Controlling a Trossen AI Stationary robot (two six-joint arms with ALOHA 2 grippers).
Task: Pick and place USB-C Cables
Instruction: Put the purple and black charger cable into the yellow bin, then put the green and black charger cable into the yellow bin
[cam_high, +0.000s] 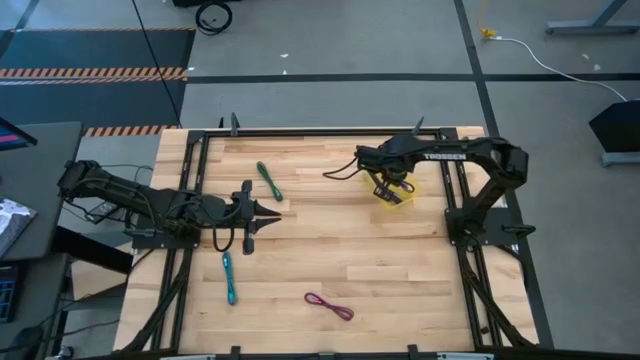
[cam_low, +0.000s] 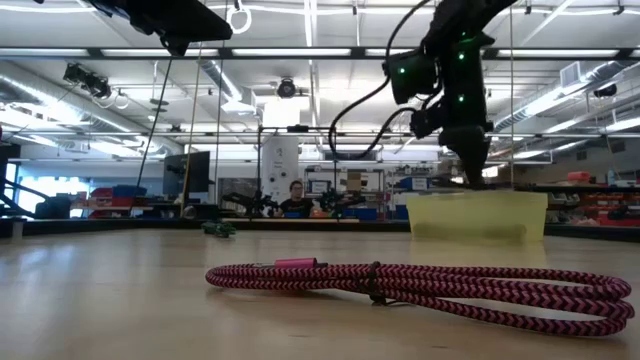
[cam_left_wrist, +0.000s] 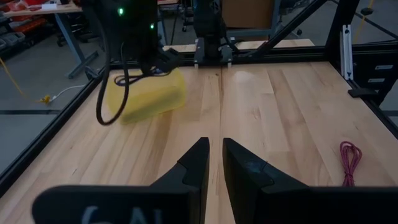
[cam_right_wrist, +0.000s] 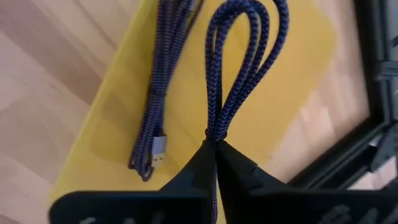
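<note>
My right gripper (cam_right_wrist: 214, 146) points down into the small yellow tray (cam_high: 398, 194) near the table's far right and is shut on a purple-blue cable bundle (cam_right_wrist: 239, 68). A second purple-blue bundle (cam_right_wrist: 154, 118) lies flat on the tray floor beside it. The green cable (cam_high: 268, 180) lies far left of centre. The teal cable (cam_high: 229, 277) lies near left, and the magenta one (cam_high: 329, 306) near the table's near edge, close in the low view (cam_low: 400, 283). My left gripper (cam_high: 272, 212) hovers at left centre, fingers almost together, touching nothing. My right gripper pinches the purple-blue bundle between its two fingertips at the narrow waist (cam_right_wrist: 215, 132) where the strands are gathered. The fingers come from above, pointing down into the tray. The bundle's loops (cam_right_wrist: 249, 25) fan out past the fingertips over the tray floor; whether they rest on it I cannot tell.
Black frame rails (cam_high: 200, 170) border the table on the left and right sides. The right arm's black wire (cam_high: 345, 170) loops beside the tray. Bare wood (cam_high: 360, 255) stretches across the table's middle. A person (cam_low: 295, 198) sits far off in the room beyond.
</note>
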